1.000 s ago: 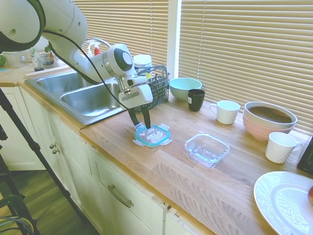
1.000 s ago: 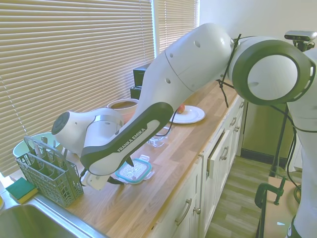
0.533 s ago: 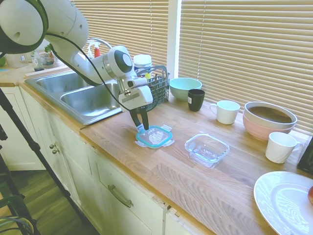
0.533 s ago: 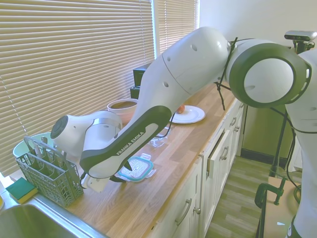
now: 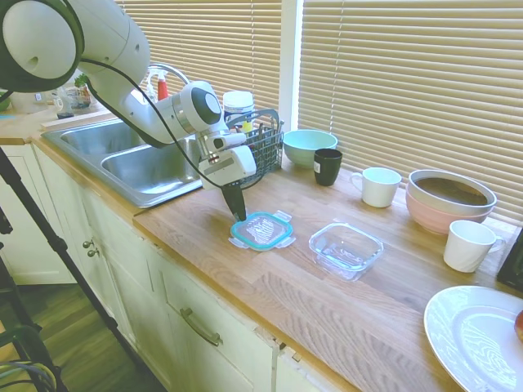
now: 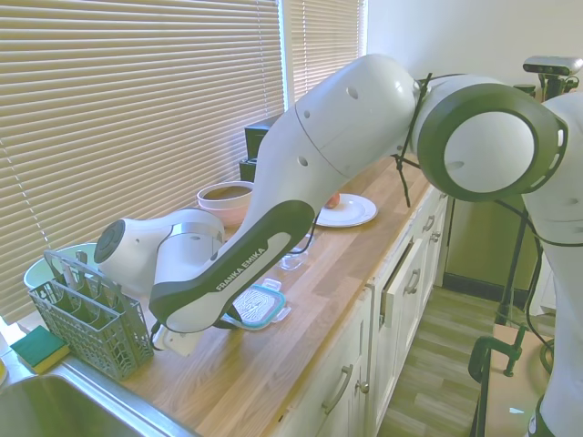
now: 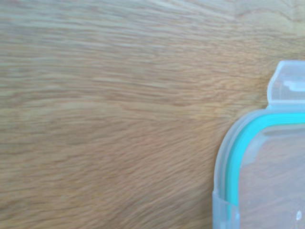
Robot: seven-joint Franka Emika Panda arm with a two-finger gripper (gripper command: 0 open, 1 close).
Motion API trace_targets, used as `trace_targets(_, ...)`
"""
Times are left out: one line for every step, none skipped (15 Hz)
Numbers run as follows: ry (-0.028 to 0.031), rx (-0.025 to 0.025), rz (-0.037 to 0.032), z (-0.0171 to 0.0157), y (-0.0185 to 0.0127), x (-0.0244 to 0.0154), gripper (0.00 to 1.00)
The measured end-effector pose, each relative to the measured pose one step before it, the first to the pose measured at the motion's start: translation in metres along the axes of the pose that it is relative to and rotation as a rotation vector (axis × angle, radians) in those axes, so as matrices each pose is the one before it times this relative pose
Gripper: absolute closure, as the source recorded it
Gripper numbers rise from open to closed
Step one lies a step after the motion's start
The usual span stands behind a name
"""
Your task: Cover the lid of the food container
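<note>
The lid (image 5: 262, 230), clear with a teal rim and snap flaps, rests on the wooden counter (image 5: 245, 269); the second exterior view shows the lid (image 6: 258, 304) partly behind the arm. My gripper (image 5: 239, 214) points down at the lid's sink-side rim, its fingers closed together on that edge. A corner and one flap of the lid (image 7: 267, 176) show in the wrist view. The food container (image 5: 346, 247), a low clear glass dish, sits uncovered a short gap to the lid's right. The arm hides most of the food container (image 6: 293, 262) in the second exterior view.
A grey utensil rack (image 5: 265, 143) and the sink (image 5: 147, 163) lie behind and left of the gripper. Along the blinds stand a mint bowl (image 5: 309, 147), black cup (image 5: 328, 167), white mug (image 5: 380, 186), pink bowl (image 5: 451, 198) and another mug (image 5: 468, 245). A white plate (image 5: 478, 335) is at the right.
The fingers, spread apart a second ago, have closed together at the lid's rim. The lid has shifted slightly right, toward the glass dish.
</note>
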State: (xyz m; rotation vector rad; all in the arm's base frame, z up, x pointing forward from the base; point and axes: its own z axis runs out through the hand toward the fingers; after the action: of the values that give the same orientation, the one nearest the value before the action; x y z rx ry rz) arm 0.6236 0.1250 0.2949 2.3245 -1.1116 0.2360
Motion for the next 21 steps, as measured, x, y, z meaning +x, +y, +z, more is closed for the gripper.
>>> trace_targets(0.00094,-0.00037,-0.00012,0.0001,0.00007,0.00018,1.0)
trace_targets(0.00012,0.00022,0.00012,-0.00008,0.00002,0.00008,1.0)
trace_targets(0.00004,0.0011,0.00039,-0.00034,0.00005,0.00015,1.0)
trace_targets(-0.00091,0.00362,0.00106,-0.00076,-0.00007,0.00017,1.0)
trace_targets(-0.00171,0.00708,0.00213,-0.00154,-0.0001,0.00036,1.0)
trace_targets(-0.00111,0.00956,0.00326,-0.00278,0.00032,0.00088,1.0)
trace_targets(-0.00055,0.01357,0.0057,-0.00518,0.00122,0.00188,1.0)
trace_targets(-0.00118,0.0151,0.00707,-0.00678,0.00247,0.00233,1.0)
trace_targets(-0.00286,0.01786,0.00608,-0.00757,0.00343,0.00204,1.0)
trace_targets(-0.00301,0.01881,0.00453,-0.00774,0.00421,0.00151,1.0)
trace_targets(-0.00653,0.02274,0.00402,-0.00884,0.00555,0.00128,1.0)
trace_targets(-0.00351,0.02416,0.00294,-0.0096,0.00675,0.0021,1.0)
trace_targets(-0.00416,0.02223,0.00407,-0.00918,0.00773,0.00328,1.0)
trace_targets(-0.00775,0.01727,0.00434,-0.0077,0.00784,0.00434,1.0)
trace_targets(-0.00641,0.0152,0.00234,-0.00623,0.00723,0.00572,1.0)
trace_targets(-0.00556,0.01214,0.00038,-0.00456,0.0062,0.00461,1.0)
trace_targets(-0.00178,0.01094,0.00106,-0.00405,0.0047,0.00326,1.0)
trace_targets(-0.00192,0.01003,0.00195,-0.00362,0.00451,0.0015,1.0)
trace_targets(-0.0031,0.00833,0.00056,-0.00355,0.00436,0.00148,1.0)
trace_targets(-0.00193,0.01103,0.00079,-0.00486,0.00552,0.00256,1.0)
trace_targets(-0.00247,0.01046,0.00135,-0.004,0.00542,0.00307,1.0)
